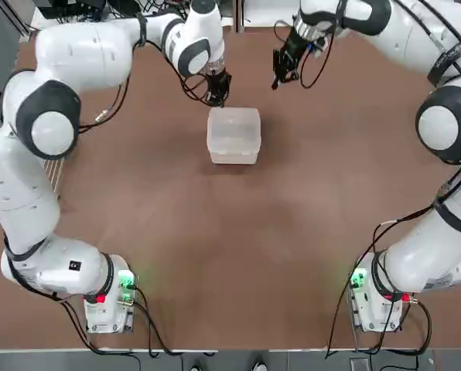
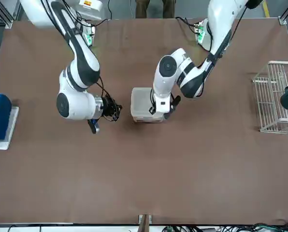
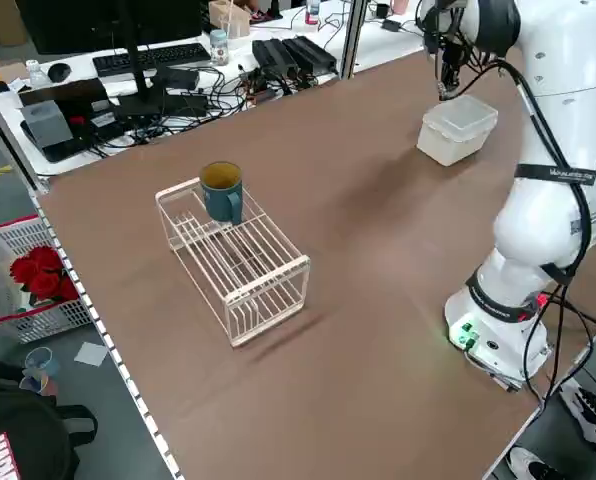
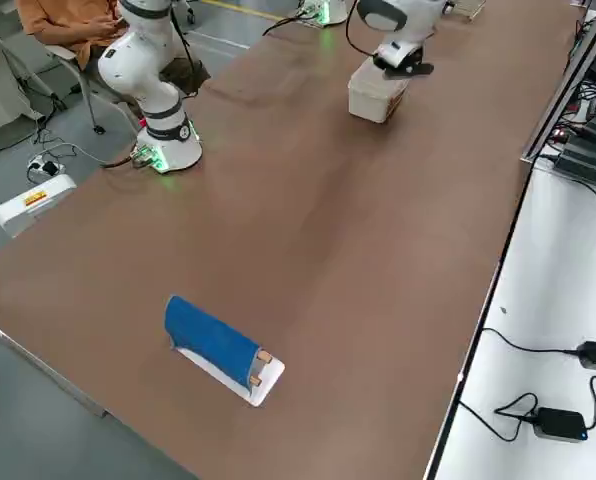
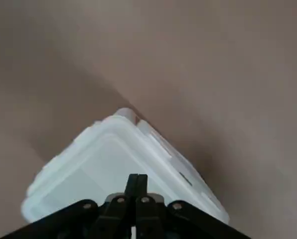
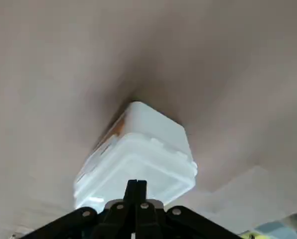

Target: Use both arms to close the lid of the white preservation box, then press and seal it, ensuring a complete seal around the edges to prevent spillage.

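The white preservation box (image 1: 233,136) stands on the brown table toward its far side, with the lid (image 5: 113,159) lying flat on top of it. My left gripper (image 1: 217,97) is shut, its tips well above the lid; in the left wrist view its fingers (image 5: 137,183) are pressed together over the lid. The front view shows this gripper (image 2: 162,108) above the box (image 2: 143,104). My right gripper (image 1: 279,76) is also shut and holds nothing, apart from the box at its far right. In the right wrist view the box (image 6: 138,154) lies beyond the joined fingertips (image 6: 136,188).
A white wire rack (image 2: 274,99) with a teal mug (image 3: 221,190) sits on the robot's left side of the table. A blue roll on a white board (image 2: 2,118) lies at the robot's right. A person (image 4: 68,20) sits beyond the table's corner.
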You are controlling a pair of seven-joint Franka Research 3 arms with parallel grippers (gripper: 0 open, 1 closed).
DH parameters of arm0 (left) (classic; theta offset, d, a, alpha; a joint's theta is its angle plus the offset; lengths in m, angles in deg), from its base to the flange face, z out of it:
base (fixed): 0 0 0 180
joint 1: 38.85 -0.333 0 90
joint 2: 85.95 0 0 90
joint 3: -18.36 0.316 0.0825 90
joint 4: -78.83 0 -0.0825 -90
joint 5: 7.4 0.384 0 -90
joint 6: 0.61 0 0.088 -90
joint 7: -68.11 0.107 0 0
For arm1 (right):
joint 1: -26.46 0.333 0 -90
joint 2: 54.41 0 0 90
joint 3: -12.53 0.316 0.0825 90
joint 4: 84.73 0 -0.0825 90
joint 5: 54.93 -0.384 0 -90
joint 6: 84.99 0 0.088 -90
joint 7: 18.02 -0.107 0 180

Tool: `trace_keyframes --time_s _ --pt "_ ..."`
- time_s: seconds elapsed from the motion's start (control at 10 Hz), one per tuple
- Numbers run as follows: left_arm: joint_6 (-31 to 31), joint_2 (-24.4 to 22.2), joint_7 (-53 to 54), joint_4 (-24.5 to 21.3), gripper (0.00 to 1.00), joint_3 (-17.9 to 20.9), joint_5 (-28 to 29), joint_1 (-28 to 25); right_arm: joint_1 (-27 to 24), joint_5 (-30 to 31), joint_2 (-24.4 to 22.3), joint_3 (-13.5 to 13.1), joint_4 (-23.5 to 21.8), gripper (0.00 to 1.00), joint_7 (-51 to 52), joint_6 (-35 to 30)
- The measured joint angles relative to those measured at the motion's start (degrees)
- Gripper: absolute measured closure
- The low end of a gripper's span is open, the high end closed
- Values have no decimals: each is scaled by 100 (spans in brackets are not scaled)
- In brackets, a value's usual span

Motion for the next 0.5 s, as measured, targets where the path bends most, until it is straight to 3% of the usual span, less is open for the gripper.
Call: trace_keyframes --time_s 0.2,0.5 --pt "109 -56 5 -331 99 -276 5 -205 113 167 450 3 754 99 313 -83" --pt "90 -98 -23 -670 99 -377 12 -240 411 728 1197 3 1600 99 1805 15"
